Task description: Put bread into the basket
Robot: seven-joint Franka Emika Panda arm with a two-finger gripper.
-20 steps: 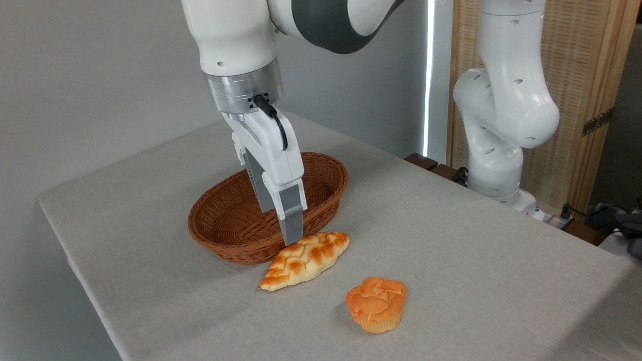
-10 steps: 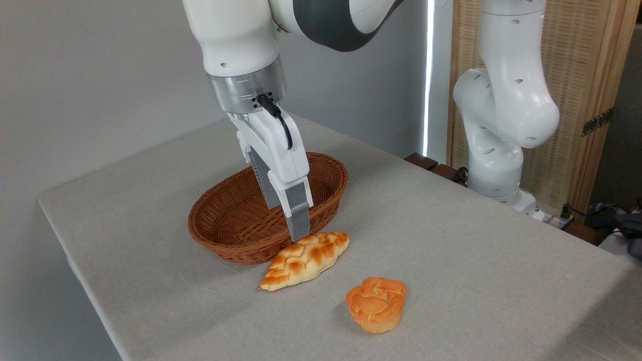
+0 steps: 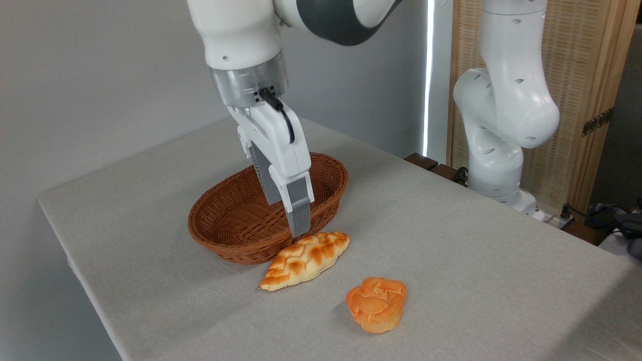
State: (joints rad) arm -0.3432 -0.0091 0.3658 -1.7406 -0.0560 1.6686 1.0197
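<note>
The bread [image 3: 376,304], a small round orange bun with a swirled top, sits on the tablecloth near the front, right of centre. The oval brown wicker basket [image 3: 235,225] lies further back to the left and holds nothing. My gripper [image 3: 292,220] hangs over the basket's front right rim, fingertips pointing down. It is well to the left of and behind the bun, and above the table. Its fingers stand apart with nothing between them.
A long pale-golden braided loaf [image 3: 304,258] lies against the basket's front edge, just under the gripper's tip. The arm's white base [image 3: 501,125] stands at the table's far right edge. The table's left edge [image 3: 80,271] runs well away from the basket.
The gripper has risen a little and shifted slightly right, away from the braided loaf. Bun, loaf and basket have not moved.
</note>
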